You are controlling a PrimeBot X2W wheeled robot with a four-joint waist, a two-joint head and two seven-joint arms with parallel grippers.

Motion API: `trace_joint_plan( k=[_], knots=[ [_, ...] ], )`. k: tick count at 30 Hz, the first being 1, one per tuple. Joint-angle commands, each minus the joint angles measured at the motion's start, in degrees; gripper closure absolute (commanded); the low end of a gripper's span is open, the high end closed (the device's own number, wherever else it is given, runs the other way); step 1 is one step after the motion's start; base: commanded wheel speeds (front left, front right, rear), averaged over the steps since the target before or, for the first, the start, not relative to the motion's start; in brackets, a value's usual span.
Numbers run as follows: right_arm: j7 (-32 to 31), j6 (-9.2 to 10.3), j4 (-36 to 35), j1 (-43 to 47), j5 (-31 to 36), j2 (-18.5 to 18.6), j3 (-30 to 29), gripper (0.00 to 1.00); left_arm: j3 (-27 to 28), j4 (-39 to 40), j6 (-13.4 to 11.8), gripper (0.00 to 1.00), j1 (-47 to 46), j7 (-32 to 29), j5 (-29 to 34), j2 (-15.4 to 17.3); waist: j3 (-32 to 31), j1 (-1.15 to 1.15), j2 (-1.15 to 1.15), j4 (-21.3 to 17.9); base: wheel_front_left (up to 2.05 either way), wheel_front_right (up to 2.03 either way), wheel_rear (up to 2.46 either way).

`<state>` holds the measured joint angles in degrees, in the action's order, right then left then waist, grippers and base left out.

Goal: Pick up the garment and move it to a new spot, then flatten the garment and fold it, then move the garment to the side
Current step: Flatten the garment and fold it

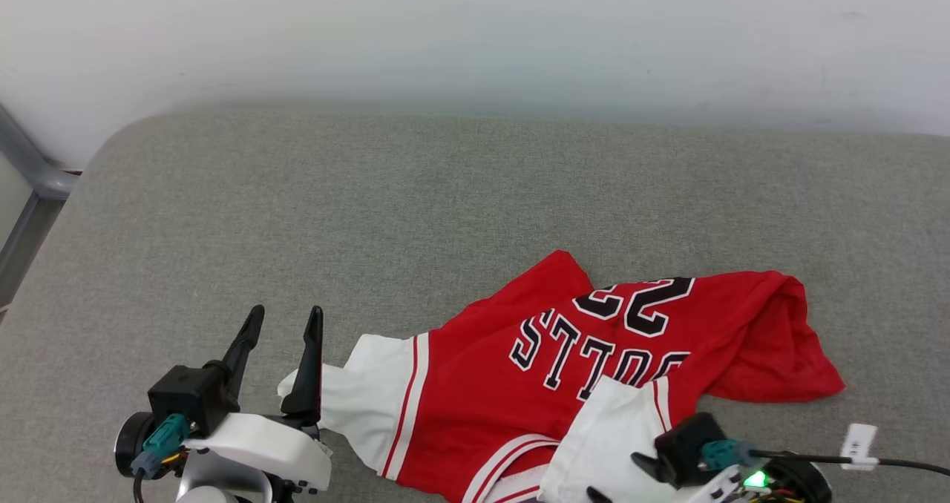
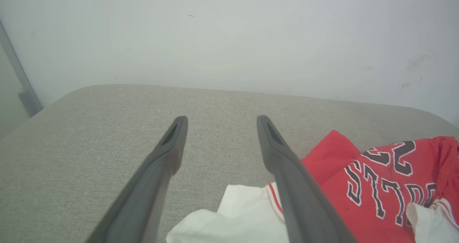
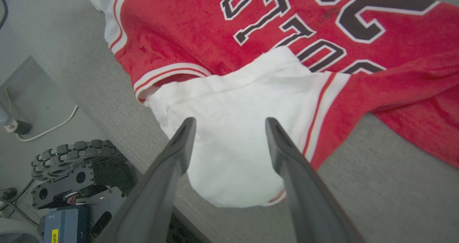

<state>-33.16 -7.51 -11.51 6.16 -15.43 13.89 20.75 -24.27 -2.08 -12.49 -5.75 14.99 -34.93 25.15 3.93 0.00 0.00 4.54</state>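
1. Both pairs of jaws are spread wide and hold nothing: the left gripper [image 1: 286, 311] [image 2: 222, 119] over the near left part of the cushion, the right gripper [image 1: 616, 477] [image 3: 230, 121] at its near edge, further right.
2. A grey cushion [image 1: 371, 191] carries everything. Its far edge meets a pale wall [image 1: 475, 28] and its far left corner is rounded. The whole far strip and the far left part lie bare, so there is wide room to move there.
3. The garment [image 1: 475, 384] [image 2: 376, 207] [image 3: 200, 38] lies rumpled on the near right part of the cushion, lettered face up. Its red body bunches toward the right side, and its collar end comes close to the near edge.
4. One white sleeve [image 1: 371, 392] [image 2: 244, 207] spreads flat toward the left. The other sleeve [image 1: 608, 429] [image 3: 233, 103] is folded back over the lettering.
5. The left arm sits low with its fingers pointing toward the far edge. Its right finger [image 1: 308, 369] stands at the tip of the spread sleeve; contact cannot be told.
6. The right arm tilts down over the folded sleeve, its two fingers framing the white cloth in the wrist view. Whether the tips touch it cannot be told.
7. A black cable [image 1: 816, 457] with a white tag trails from the right wrist across the near right corner.
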Motion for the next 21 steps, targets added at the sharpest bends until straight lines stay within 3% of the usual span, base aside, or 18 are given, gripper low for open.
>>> trace_joint_plan(
  k=[1,7,12,13,14,15,21],
  knots=[
    [-1.1,0.04,-0.4,-1.5,-0.8,1.3,2.6,0.00,0.2,0.0,0.4,0.00,0.6,0.2,0.5,-0.4,0.1,0.00,0.00,0.6,0.00,0.00,0.00],
    [-5.0,0.04,2.5,-8.3,-2.2,5.8,12.8,0.00,0.7,-0.6,1.8,0.00,-0.5,0.2,1.7,-2.0,1.2,0.00,0.00,2.4,0.00,0.00,0.00],
    [-7.9,0.05,6.2,-12.3,-3.3,7.9,17.6,0.00,1.4,-0.9,2.9,0.00,-0.6,0.2,2.7,-3.6,2.0,0.00,0.00,3.6,0.00,0.00,0.00],
    [-8.1,0.04,6.7,-12.9,-3.2,8.2,17.9,0.25,1.6,-1.1,2.9,0.00,-0.4,0.2,2.7,-3.9,2.2,0.00,0.00,3.8,0.00,0.00,0.00],
    [-8.1,0.05,7.0,-13.3,-3.2,8.2,17.8,0.70,1.8,-1.2,3.1,0.00,-0.3,0.2,2.9,-4.0,2.2,0.00,0.00,3.9,0.00,0.00,0.00],
    [-8.0,0.05,7.3,-13.4,-3.4,8.1,17.6,1.00,2.0,-1.3,3.4,0.00,-0.2,0.3,3.1,-4.3,2.2,0.00,0.00,4.0,0.00,0.00,0.00],
    [-7.0,0.04,6.1,-13.0,-2.6,7.1,13.0,1.00,3.5,-1.7,3.8,0.00,0.7,0.3,4.1,-5.0,2.1,0.00,0.00,3.1,0.00,0.00,0.00]
  ],
)
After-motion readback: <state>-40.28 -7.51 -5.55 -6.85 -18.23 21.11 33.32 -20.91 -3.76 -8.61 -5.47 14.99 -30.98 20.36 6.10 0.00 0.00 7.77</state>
